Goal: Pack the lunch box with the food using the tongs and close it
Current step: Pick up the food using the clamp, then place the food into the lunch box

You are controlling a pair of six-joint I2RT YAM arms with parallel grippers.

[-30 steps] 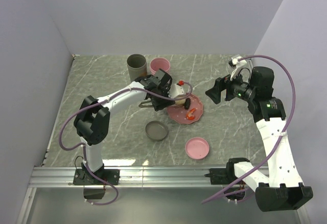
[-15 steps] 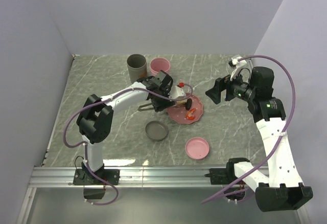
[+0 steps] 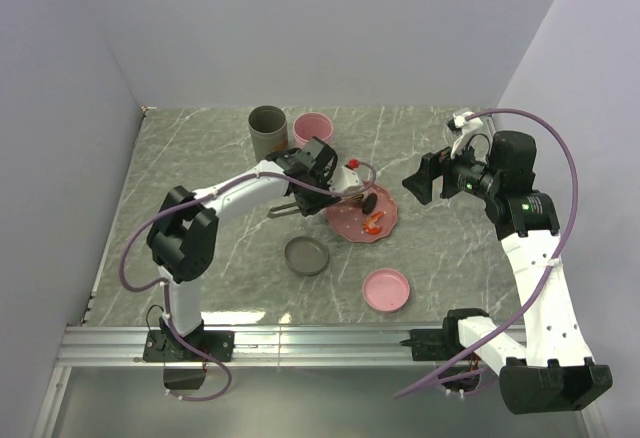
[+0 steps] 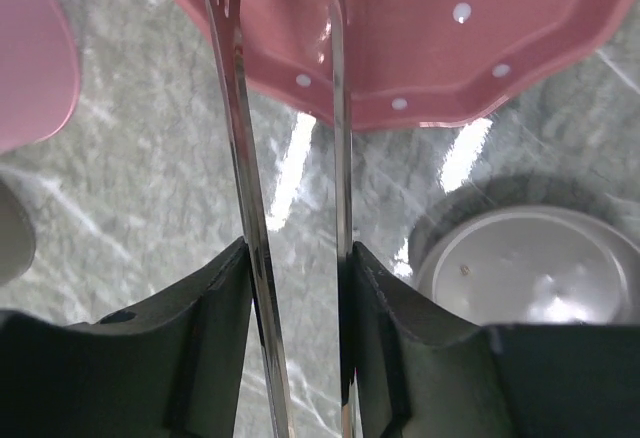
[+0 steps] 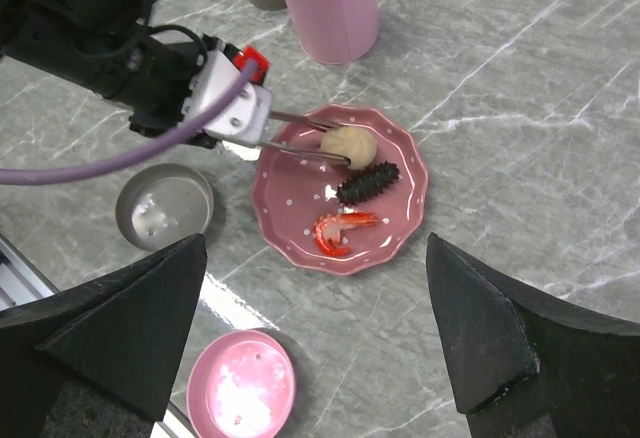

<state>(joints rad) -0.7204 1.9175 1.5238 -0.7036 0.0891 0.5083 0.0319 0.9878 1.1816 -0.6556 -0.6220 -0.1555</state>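
Left gripper (image 4: 295, 288) clamps the tongs (image 4: 245, 188); tips at the ball (image 5: 348, 144), plate's (image 5: 400, 228) 12 o'clock from the right wrist. Right gripper (image 5: 315, 243) jaws wide, empty.

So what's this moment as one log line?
left gripper: shut on slim grey metal tongs | tong tips: at beige round ball on pink scalloped plate | right gripper: open, hovering apart

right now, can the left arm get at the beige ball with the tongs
Probably yes. The left gripper holds the tongs, whose tips sit at the beige ball on the pink plate, with nothing between. The dark brown piece lies close beside it.
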